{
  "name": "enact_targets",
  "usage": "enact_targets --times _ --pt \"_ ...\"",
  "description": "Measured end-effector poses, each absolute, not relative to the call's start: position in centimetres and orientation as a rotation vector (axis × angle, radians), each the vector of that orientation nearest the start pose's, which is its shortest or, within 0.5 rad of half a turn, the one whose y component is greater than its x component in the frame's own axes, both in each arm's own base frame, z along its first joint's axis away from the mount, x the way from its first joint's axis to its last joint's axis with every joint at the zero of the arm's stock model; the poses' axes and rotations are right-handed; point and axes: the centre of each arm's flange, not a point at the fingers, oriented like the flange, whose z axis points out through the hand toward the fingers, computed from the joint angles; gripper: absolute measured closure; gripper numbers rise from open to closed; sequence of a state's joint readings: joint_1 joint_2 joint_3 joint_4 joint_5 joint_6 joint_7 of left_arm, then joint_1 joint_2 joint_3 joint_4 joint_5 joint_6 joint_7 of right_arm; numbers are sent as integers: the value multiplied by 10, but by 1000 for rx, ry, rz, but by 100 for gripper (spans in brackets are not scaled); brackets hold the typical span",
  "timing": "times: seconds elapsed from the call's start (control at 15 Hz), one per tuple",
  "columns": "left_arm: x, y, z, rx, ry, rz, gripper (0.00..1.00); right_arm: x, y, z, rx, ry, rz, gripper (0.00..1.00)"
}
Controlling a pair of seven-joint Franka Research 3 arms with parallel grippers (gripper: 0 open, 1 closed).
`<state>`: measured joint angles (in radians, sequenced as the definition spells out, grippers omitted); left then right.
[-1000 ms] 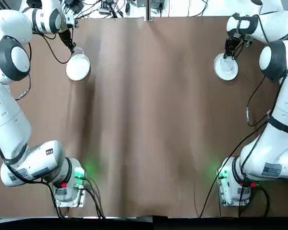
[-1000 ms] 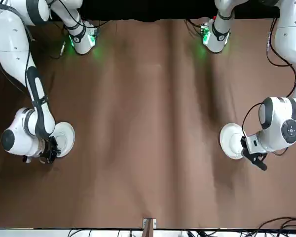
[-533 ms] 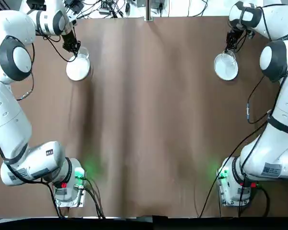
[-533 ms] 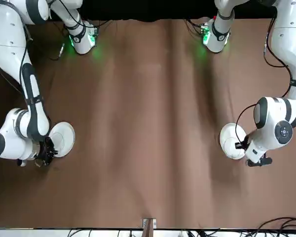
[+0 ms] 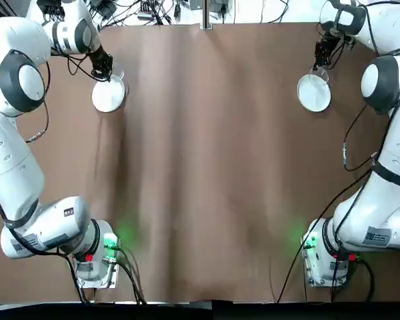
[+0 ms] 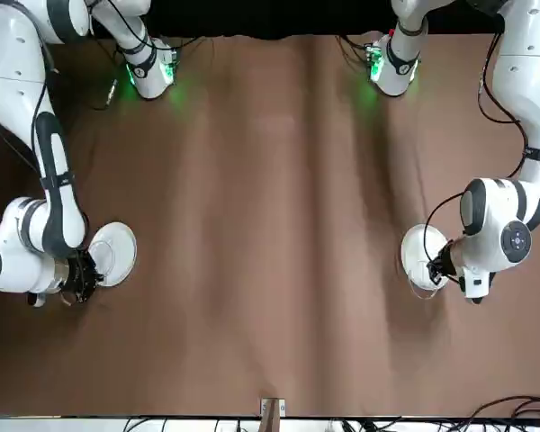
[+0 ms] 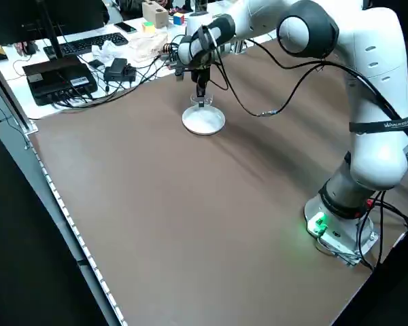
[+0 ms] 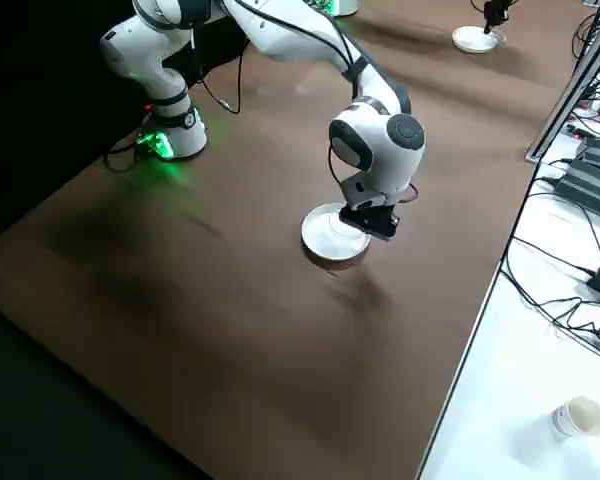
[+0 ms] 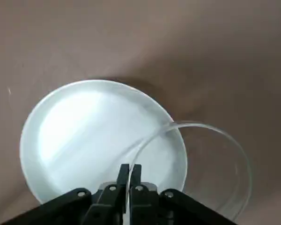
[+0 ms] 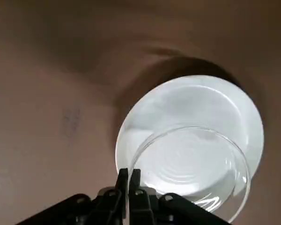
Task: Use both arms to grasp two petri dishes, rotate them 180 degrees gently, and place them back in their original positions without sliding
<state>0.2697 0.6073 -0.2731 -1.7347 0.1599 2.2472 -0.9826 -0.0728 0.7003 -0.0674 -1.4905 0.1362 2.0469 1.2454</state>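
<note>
Two round white discs on brown table (image 5: 207, 167), far edge; one at left far corner (image 5: 109, 95), one at right far corner (image 5: 314, 93); well apart. Clear petri dish (image 9: 196, 164) pinched by rim in left gripper (image 9: 129, 169), fingers nearly together, lifted and overlapping left disc's edge. Second clear dish (image 10: 189, 166) gripped the same way in right gripper (image 10: 129, 173), held above right disc. Arm bases at near edge, green lights lit.
</note>
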Motion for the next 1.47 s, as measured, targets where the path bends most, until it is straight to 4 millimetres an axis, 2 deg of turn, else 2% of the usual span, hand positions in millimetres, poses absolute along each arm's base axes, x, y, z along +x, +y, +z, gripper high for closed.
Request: enact_targets --times 0.07,0.13,0.33,0.73,0.93,1.07,1.27,1.47 --pt "659 17 231 -2771 -1491 98 96 694 -83 252 -2389 2043 256 96" --pt "653 13 225 -2678 -1684 59 96 692 -81 257 -2459 1952 272 96" --pt "642 10 220 -2531 -1890 62 96 693 -77 261 -2572 1774 271 96" --pt "605 12 223 -2468 -1931 61 96 692 -73 289 -2739 1449 254 96" --pt "587 13 210 -2478 -1929 35 96 692 -75 296 -2831 1225 242 96" --pt "578 21 201 -2485 -1911 9 96 693 -76 300 -2879 1091 227 96" --pt "568 37 191 -2484 -1915 -20 96 697 -78 310 -2963 817 183 96" --pt "566 37 190 -2487 -1911 -22 96 697 -86 313 -3029 524 165 96"
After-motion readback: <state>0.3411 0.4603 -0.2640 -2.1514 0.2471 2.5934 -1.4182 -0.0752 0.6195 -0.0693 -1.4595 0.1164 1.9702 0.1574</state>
